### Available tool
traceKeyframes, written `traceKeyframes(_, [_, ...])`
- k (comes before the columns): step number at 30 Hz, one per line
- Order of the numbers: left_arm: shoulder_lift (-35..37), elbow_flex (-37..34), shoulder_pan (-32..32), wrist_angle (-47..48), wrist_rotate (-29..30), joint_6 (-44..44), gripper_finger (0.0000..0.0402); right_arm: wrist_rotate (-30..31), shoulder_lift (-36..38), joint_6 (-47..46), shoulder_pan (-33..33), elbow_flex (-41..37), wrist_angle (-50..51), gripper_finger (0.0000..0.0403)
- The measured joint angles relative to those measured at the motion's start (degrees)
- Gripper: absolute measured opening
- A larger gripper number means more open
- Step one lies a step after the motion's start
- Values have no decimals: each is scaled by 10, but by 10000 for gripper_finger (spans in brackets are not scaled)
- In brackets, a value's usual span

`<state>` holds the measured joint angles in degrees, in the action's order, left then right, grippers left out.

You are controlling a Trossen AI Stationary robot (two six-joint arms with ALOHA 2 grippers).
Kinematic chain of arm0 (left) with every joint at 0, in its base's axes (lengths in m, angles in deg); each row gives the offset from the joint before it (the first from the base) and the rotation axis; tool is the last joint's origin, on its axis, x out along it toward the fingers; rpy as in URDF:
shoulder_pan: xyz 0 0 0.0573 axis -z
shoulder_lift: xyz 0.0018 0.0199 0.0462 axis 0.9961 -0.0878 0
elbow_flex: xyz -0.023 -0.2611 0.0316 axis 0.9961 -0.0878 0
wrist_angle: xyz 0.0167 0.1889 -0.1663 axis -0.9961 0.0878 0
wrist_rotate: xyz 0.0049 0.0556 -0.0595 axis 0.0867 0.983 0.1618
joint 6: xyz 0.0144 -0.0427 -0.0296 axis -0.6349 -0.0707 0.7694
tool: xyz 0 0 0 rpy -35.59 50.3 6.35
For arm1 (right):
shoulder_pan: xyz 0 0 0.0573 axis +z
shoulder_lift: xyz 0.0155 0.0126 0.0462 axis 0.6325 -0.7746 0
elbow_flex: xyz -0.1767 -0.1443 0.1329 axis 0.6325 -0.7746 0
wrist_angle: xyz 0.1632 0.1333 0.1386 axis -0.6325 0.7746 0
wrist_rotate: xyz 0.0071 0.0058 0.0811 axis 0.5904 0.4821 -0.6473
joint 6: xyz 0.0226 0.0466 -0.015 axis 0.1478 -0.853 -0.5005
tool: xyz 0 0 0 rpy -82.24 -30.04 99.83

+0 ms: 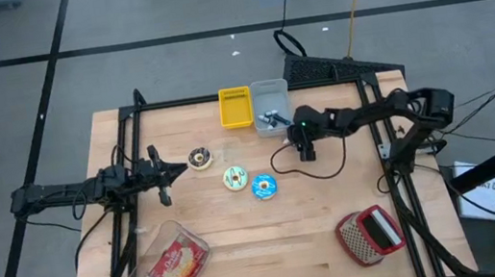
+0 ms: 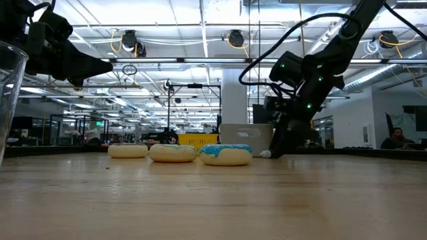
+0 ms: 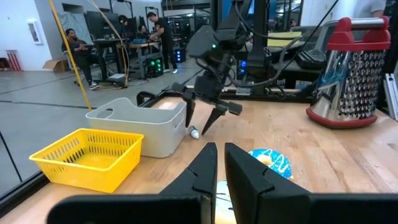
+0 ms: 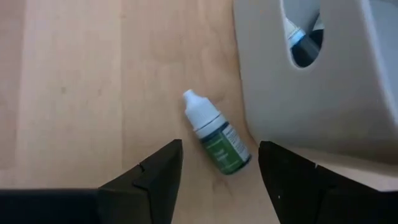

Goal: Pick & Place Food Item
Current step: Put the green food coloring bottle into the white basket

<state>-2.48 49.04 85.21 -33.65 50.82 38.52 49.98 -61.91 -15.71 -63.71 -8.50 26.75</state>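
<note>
Three doughnuts lie flat mid-table: a chocolate-topped one [image 1: 199, 158], a green-iced one [image 1: 235, 177] and a blue-iced one [image 1: 265, 186]. A small green dropper bottle [image 4: 216, 140] with a white cap lies on its side against the near wall of the grey bin [image 4: 323, 81]. My right gripper [image 4: 219, 149] hangs open just above that bottle, slanting down, one finger to each side of it, touching nothing. At the table's left, my left gripper [image 1: 167, 174] floats level and shut, clear of the chocolate doughnut.
A yellow basket [image 1: 235, 107] stands beside the grey bin [image 1: 271, 106] at the far edge. A red-rimmed grater [image 1: 370, 236] lies near right, and a clear pack of snacks [image 1: 171, 269] near left. A black cable [image 1: 315, 170] loops beside the blue doughnut.
</note>
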Motion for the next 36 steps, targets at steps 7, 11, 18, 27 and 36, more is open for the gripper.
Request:
traceKeyframes(7, [0,0,0,0,0,0,31,-37,-19,-7,-6,2,14,188])
traceKeyframes(11, [0,0,0,0,0,0,31,-37,-17,-27,1,2,17,175])
traceKeyframes(18, [0,0,0,0,0,0,31,-59,-16,-68,3,1,20,133])
traceKeyframes(27, [0,0,0,0,0,0,31,-105,-17,-92,14,0,12,63])
traceKeyframes(36, [0,0,0,0,0,0,31,-99,-17,-124,23,0,4,78])
